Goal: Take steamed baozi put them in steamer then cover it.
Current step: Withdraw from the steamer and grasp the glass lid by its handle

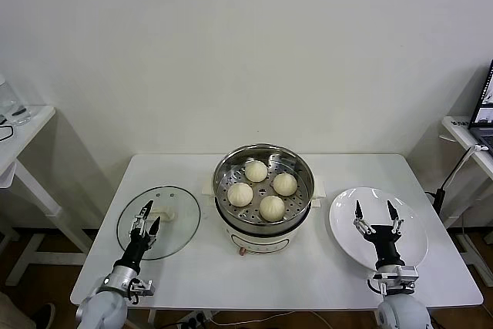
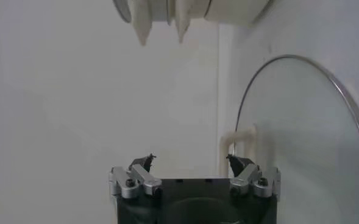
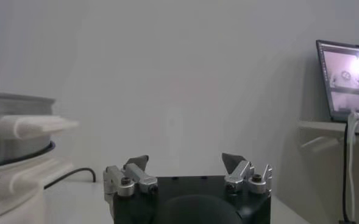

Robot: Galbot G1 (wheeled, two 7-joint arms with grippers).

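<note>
Several cream-white baozi [image 1: 272, 207] lie on the perforated tray inside the shiny steamer [image 1: 266, 146] at the table's middle. To the steamer's left, the glass cover [image 1: 181, 213] lies flat on the table, its cream handle [image 1: 163, 215] facing up. My left gripper [image 1: 146, 217] hovers open over the cover's near part, close to the handle. The left wrist view shows this gripper [image 2: 191, 159] open and empty, with the cover [image 2: 301, 134] and its handle [image 2: 243, 143] just beyond. My right gripper [image 1: 375, 212] stands open and empty above the white plate [image 1: 408, 240]. In the right wrist view it [image 3: 185, 161] sits beside the steamer [image 3: 8, 128].
The white table [image 1: 323, 267] carries the steamer, the cover and the bare plate. Small side tables stand at the far left [image 1: 23, 125] and far right, where a laptop [image 3: 347, 79] sits. A power cord [image 3: 75, 173] trails from the steamer's base.
</note>
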